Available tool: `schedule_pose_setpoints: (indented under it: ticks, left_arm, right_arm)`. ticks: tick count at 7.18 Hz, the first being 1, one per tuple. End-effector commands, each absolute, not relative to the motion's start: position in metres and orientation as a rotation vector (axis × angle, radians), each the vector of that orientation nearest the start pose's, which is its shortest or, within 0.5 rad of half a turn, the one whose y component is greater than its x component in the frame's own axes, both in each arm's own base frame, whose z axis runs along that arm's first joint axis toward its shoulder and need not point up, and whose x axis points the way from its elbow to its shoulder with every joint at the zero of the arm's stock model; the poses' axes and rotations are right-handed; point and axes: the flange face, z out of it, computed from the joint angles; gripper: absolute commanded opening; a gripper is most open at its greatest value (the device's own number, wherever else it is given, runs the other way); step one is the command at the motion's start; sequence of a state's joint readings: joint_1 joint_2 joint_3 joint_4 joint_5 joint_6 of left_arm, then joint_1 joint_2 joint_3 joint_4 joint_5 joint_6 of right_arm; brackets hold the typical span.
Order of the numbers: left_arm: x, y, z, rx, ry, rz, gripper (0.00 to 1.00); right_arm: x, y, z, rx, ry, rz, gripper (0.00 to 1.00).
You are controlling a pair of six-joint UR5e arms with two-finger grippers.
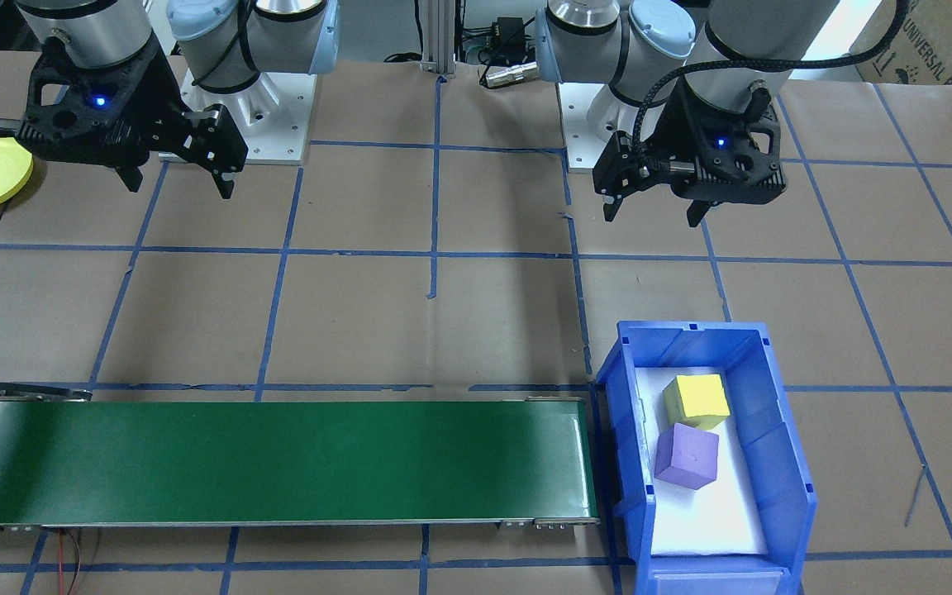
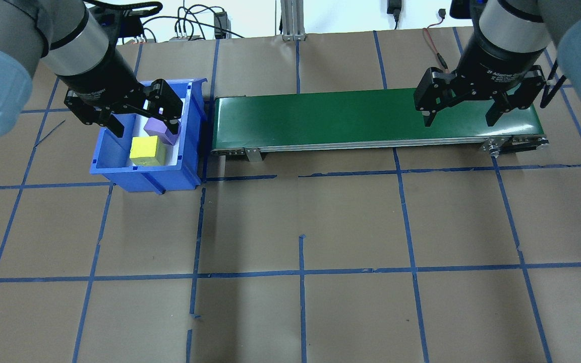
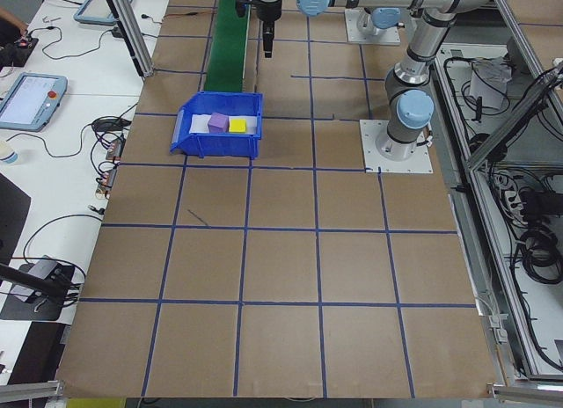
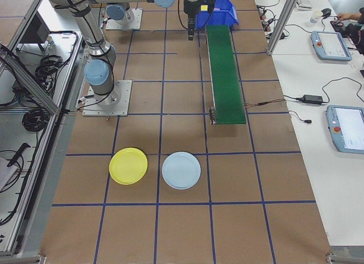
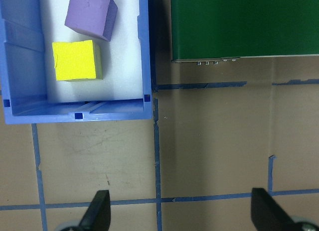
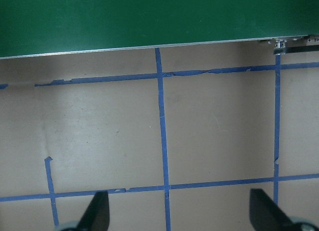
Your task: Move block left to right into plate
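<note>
Purple block [image 1: 686,456] and yellow block [image 1: 696,401] lie binned; both arms' jaws released.

bin [image 1: 782,446]: open top, walls ring yellow block [image 1: 696,400] and purple block [image 1: 687,456], blocks touching, white floor bare beside them | belt [image 1: 278,463]: bare, end just beside bin | desk [image 1: 443,314]: bare paper between arm bases and belt | plates [image 4: 128,165]: well apart from belt end, open desk around
</note>
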State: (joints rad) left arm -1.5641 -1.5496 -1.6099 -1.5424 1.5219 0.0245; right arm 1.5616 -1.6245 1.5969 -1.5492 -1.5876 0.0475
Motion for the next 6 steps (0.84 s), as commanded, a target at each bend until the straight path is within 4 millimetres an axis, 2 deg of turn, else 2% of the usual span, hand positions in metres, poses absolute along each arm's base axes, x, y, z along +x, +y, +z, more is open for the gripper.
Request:
schedule_pose_setpoints:
  ticks: [1,3,4,5,6]
  left_arm:
    - [-0.134,-0.484,0.478,0.029,3.186,-0.004,1.0]
    - [-0.11,-0.496,0.474,0.109,3.18,-0.013,1.0]
    - [-0.082,-0.516,0.458,0.153,3.184,0.008,1.0]
    - [-0.057,-0.55,0.438,0.111,3.182,-0.047,1.0]
    - [-0.044,-0.574,0.407,0.122,3.178,-0.035,1.0]
  right_arm:
    - [0.126,-0.471,0.499,0.094,3.157,-0.01,1.0]
    - [0.124,-0.472,0.498,0.097,3.158,-0.01,1.0]
    - [0.124,-0.472,0.497,0.097,3.158,-0.008,1.0]
    - [0.124,-0.472,0.498,0.097,3.158,-0.01,1.0]
    - [0.124,-0.471,0.498,0.097,3.158,-0.008,1.0]
